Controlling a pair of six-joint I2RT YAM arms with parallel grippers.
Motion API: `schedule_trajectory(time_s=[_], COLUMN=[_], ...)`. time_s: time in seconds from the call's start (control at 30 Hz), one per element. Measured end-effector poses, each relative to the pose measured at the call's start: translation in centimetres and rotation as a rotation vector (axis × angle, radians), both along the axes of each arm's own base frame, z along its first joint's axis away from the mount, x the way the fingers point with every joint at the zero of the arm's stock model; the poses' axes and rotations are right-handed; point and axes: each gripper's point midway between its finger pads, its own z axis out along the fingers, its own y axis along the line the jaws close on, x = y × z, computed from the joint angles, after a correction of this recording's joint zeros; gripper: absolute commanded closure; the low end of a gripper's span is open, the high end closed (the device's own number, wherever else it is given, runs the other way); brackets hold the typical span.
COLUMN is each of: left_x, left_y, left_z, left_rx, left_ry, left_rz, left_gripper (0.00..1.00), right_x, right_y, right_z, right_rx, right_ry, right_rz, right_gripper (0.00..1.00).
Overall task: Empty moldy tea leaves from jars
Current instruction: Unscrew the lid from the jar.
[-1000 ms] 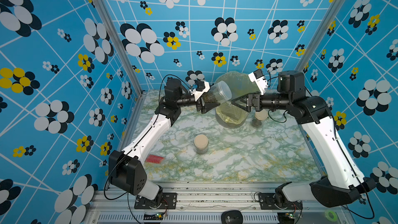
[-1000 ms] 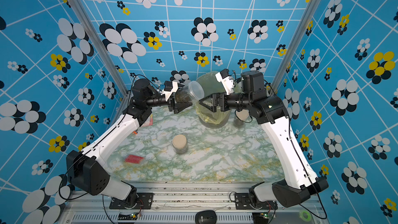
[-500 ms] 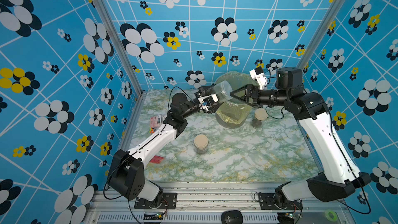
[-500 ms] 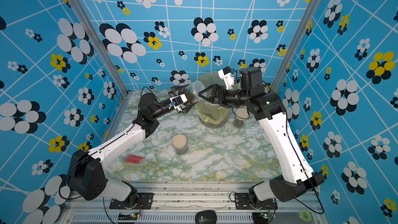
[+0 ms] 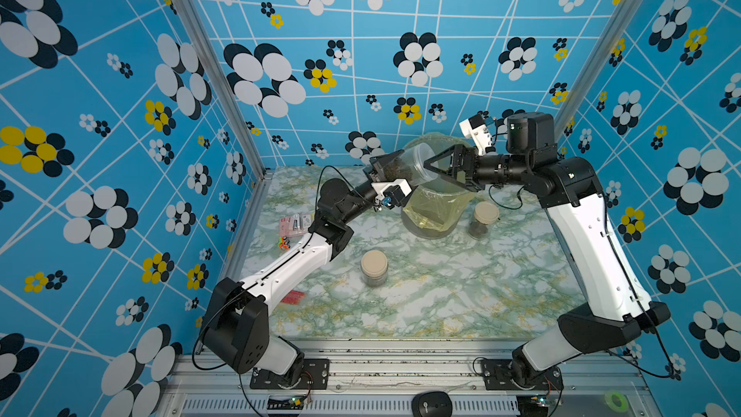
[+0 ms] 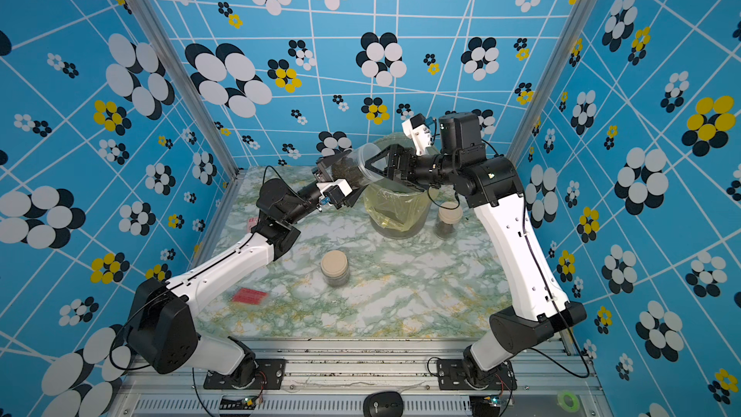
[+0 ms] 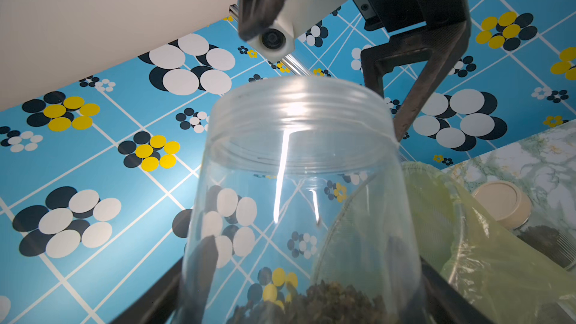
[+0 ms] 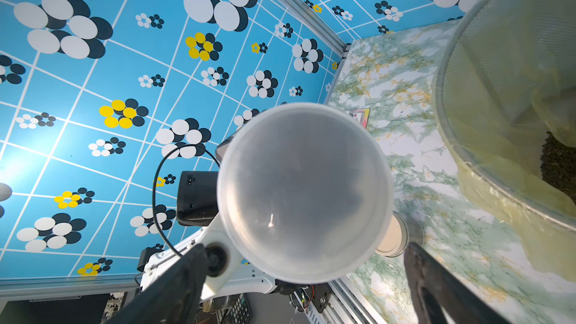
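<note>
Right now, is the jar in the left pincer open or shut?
Shut: a translucent lid caps the jar, with tea leaves inside.

— How did the arms look?
— The left arm [image 5: 288, 270] and right arm [image 5: 589, 242] had white links, black joints, loose black cables [image 8: 154, 191] and bolted black base plates [image 5: 316, 373]. The right gripper [image 8: 304, 246] had black fingers [image 8: 174, 285].

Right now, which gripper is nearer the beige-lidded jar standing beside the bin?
Right. The right gripper hangs open over the bin, above and beside the beige-lidded jar; the left gripper, gripping the raised jar, is at the bin's left side.
</note>
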Motion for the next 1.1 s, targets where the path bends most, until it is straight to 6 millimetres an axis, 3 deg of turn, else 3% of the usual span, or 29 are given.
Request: schedule_trajectory(time_s=[0.6,0.83,1.1], left_x=[-0.3,-0.2,-0.1], left_y=[-0.9,-1.1,-1.1], left_z=[-1.2,-1.6,-1.7], left_rx=[0.032,0.039,0.041], left_ry=[-0.007,0.004,0.008], left_rz=[0.004,0.004,0.003], left_gripper=[0.44,0.44,0.45], right_x=[1.4,1.6,1.8], right_y=[-0.3,-0.2,-0.2], right_z=[-1.6,-1.9,-2.2], right_rx=[-0.079,-0.090,-0.096], right_ry=[0.036,0.043,0.043], right_rz=[-0.031,-0.030,-0.027], right_gripper=[0.01,0.05,0.01])
